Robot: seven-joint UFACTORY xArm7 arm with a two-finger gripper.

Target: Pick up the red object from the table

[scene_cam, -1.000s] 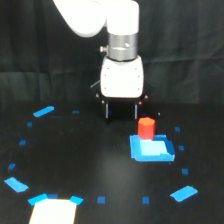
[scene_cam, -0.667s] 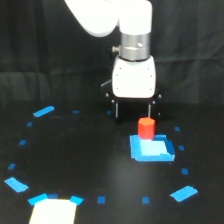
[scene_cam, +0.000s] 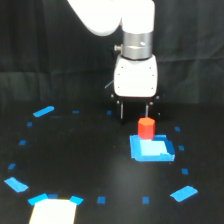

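My gripper (scene_cam: 135,112) hangs open and holds nothing. The red block (scene_cam: 146,128) stands up on the blue pad (scene_cam: 151,150) on the table (scene_cam: 90,165), just below my fingers, but in line with one of them, so I can't drop around it yet.

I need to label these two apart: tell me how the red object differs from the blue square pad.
The red object is red-orange; the blue square pad is bright blue. The red object stands upright as a stubby block; the pad lies flat. The red object looks narrower than the pad. It appears to stand at the pad's far edge, just under the pincer. Both rest on the black table.
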